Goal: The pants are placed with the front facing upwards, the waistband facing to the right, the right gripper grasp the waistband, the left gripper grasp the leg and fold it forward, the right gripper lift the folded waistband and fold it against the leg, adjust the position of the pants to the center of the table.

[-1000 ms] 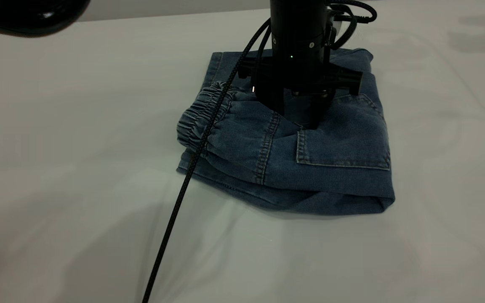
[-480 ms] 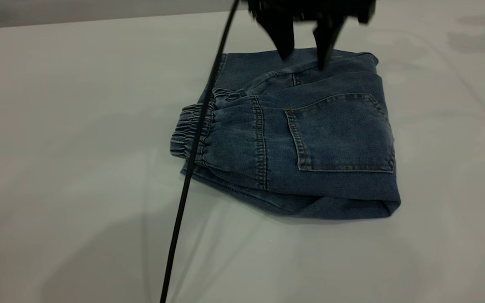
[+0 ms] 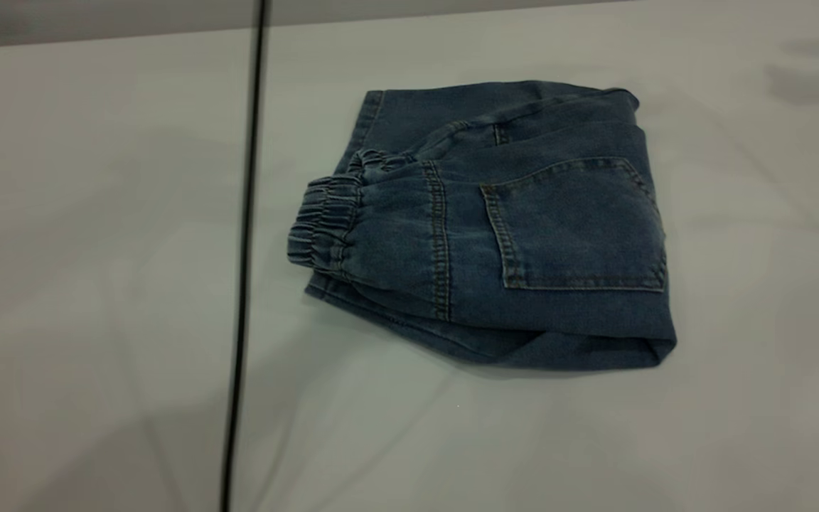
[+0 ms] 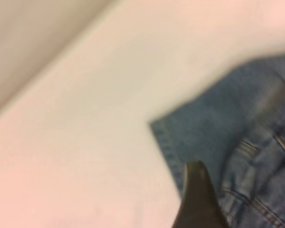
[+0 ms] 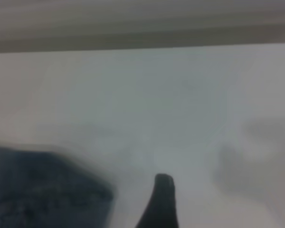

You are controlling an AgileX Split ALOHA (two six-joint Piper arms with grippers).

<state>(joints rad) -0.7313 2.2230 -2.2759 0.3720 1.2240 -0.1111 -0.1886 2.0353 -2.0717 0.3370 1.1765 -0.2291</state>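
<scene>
Pants are lying folded into a compact bundle on the table, sitting a little right of the middle in the exterior view, with a patch pocket facing up. Their waistband is bunching out at the bundle's left edge, resting on the layers beneath, and a black cable is hanging down across the scene just to its left without touching the denim.

Neither arm is showing from outside. Each wrist camera is catching only one dark fingertip: the left gripper is hovering above a corner of the denim, and the right gripper is hanging over bare tabletop with the fabric off to one side. Nothing is being gripped by either, as far as I can make out, though I cannot tell whether their jaws are parted or closed.

Both folds are looking done, so I judge the job is at its end, the arms withdrawing and leaving the bundle where it lies.
</scene>
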